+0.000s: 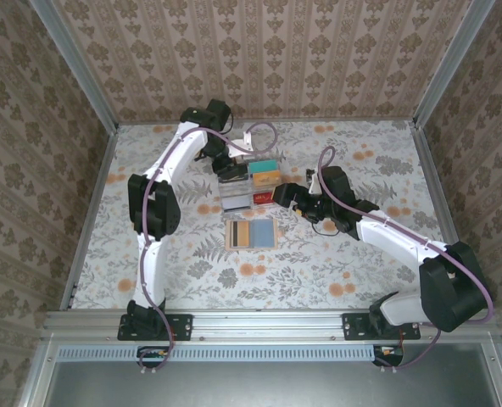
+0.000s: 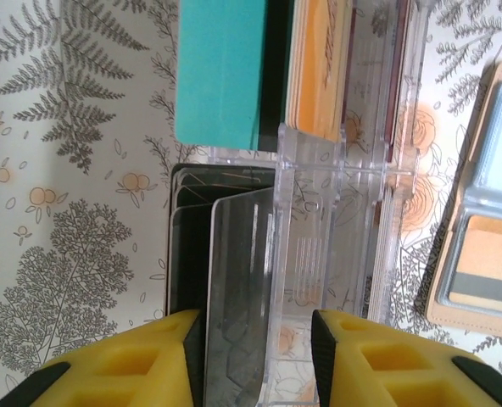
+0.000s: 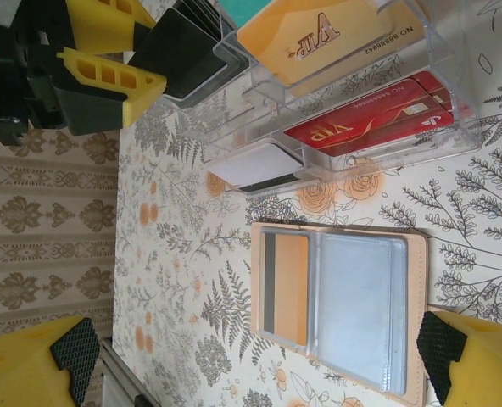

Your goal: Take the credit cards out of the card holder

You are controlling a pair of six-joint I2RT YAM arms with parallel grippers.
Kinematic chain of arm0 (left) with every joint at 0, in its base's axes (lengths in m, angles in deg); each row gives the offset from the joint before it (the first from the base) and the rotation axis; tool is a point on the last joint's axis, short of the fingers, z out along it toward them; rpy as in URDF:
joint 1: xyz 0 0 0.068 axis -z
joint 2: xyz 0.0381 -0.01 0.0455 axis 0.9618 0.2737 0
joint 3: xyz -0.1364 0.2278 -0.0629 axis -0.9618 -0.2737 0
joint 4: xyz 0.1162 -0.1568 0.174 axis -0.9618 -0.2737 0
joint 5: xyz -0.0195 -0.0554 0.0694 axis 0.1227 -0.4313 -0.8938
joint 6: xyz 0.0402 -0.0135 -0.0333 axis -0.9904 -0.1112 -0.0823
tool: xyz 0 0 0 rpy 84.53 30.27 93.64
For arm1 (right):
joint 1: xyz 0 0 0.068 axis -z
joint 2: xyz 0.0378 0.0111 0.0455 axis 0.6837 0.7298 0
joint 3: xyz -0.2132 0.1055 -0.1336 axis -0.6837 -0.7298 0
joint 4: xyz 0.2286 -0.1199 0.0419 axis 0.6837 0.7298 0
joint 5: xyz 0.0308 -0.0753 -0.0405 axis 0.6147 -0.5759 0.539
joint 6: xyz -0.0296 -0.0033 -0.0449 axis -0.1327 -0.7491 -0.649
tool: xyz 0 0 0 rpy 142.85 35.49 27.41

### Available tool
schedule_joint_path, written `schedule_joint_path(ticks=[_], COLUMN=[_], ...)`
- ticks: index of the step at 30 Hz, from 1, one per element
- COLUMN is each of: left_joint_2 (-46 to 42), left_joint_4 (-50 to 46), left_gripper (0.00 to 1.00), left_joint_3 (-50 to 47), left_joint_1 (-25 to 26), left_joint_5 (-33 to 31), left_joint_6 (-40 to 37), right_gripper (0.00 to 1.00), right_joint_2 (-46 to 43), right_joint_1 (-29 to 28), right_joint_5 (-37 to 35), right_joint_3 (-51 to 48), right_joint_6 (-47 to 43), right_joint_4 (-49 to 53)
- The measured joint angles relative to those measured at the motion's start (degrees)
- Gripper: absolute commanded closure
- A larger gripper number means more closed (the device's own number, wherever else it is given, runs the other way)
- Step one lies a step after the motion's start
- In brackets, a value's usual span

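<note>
Card holder point(image 3: 340, 309) open flat just beside wide-open, empty right gripper point(image 3: 259, 352); left gripper point(image 2: 258, 339) parted, empty, over clear tray point(image 2: 353, 212)

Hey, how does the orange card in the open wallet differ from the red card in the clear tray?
The orange card is tucked in a pocket of the open wallet; the red card sits in a compartment of the clear tray. The orange card shows a grey stripe along one edge; the red card shows gold VIP lettering. Both are thin rectangular cards.
</note>
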Motion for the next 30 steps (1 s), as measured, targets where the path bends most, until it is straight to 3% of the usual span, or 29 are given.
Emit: schedule_joint_path(ticks=[7,12,21,30], left_joint_2=[-5.5,-16.2,-36.7,-56.2], left_joint_4=[5.4,14.6,37.0,47.1], left_gripper=[0.51,0.37,0.17,0.03], left_joint_3=[-0.5,-7.7,-35.3,-64.4], left_joint_1=[-1.0,-2.7,-4.3,-8.6], left_joint_5=[3.8,5.1,-3.5,-14.7], left_joint_6=[4.1,10.1,28.5,48.1], right_gripper=[0.0,0.0,0.07,0.24], right_joint_2=[0.0,0.0,5.7,14.2], right_joint_1=[-0.5,-1.6,-8.5,-15.7], right_joint_5=[0.0,-0.9,-7.3,-12.1], right_joint_3=[0.0,0.0,6.8,13.3], right_joint_6=[0.0,-0.6,-5.1,-8.0], right_joint_4=[0.0,1.2,9.7,15.0])
